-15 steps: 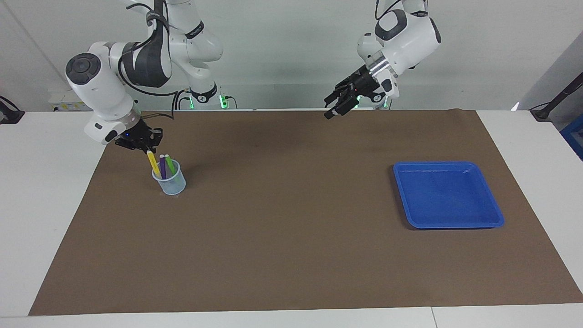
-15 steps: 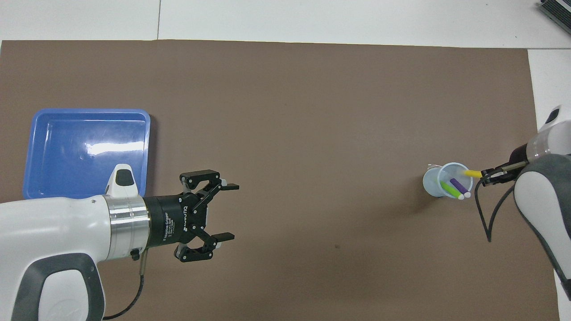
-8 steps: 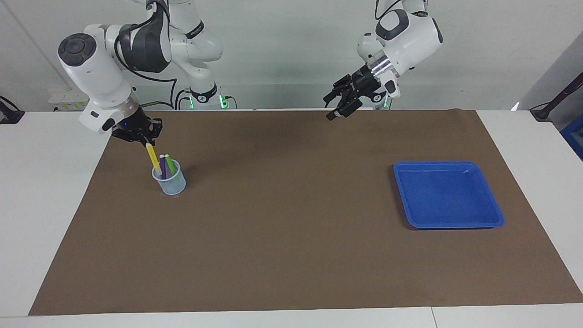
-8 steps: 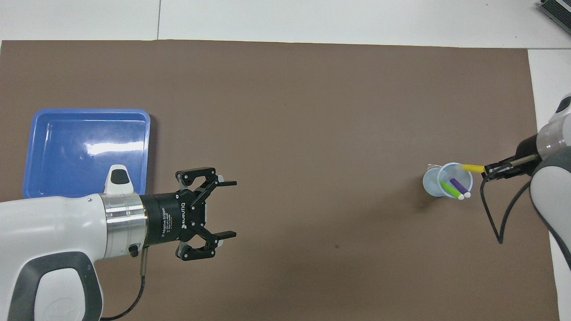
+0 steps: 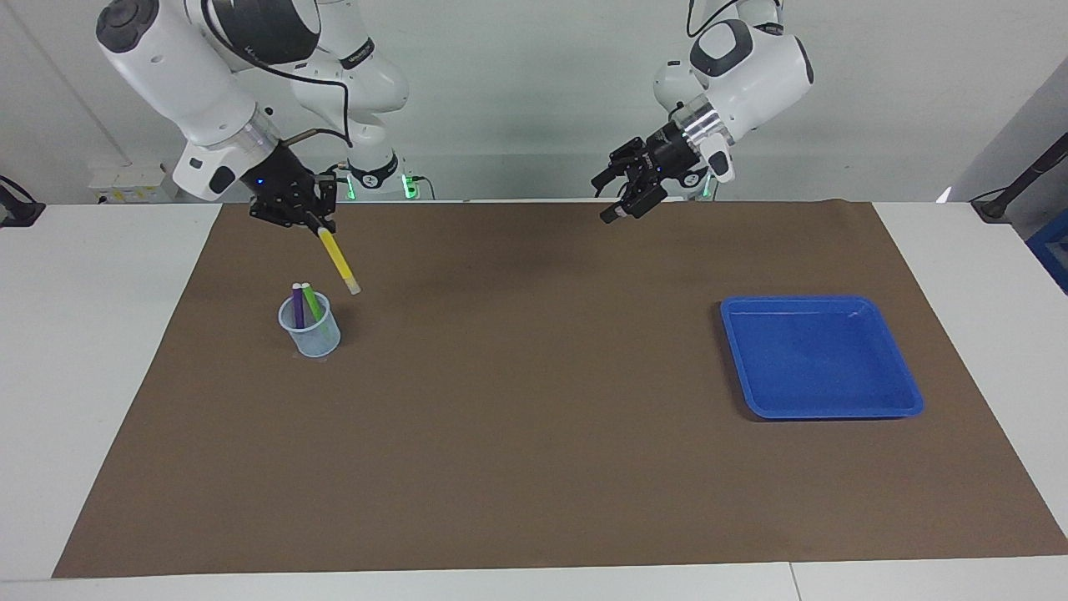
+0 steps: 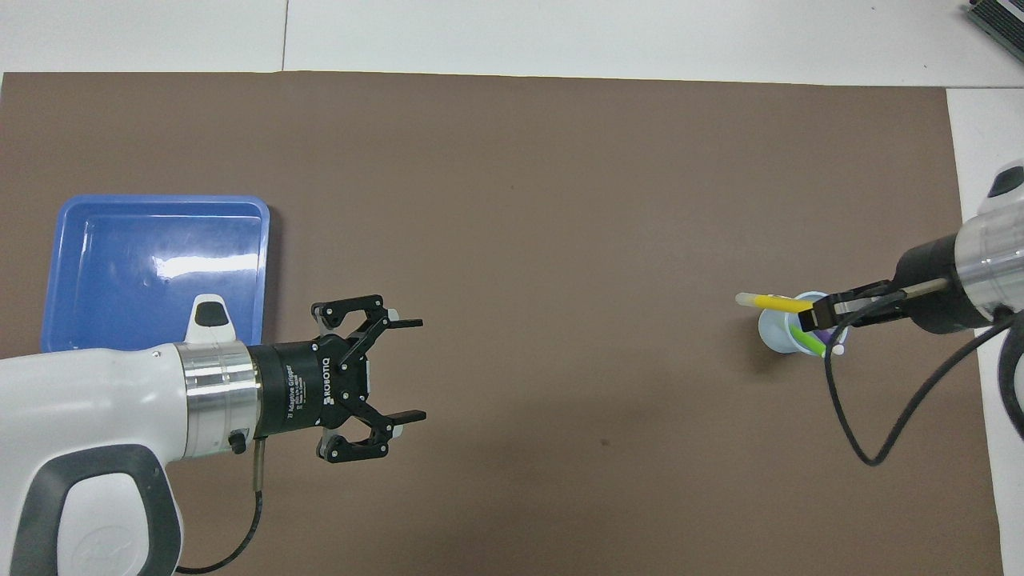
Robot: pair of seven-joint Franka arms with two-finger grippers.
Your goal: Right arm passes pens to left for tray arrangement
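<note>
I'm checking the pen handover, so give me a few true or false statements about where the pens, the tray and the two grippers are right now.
1. The right gripper holds the yellow pen in the air, clear of the cup. True.
2. The cup holds no pens. False: the green pen and the purple pen stand in it.
3. The left gripper is open and holds nothing. True.
4. One pen already lies in the blue tray. False: nothing lies in it.
</note>
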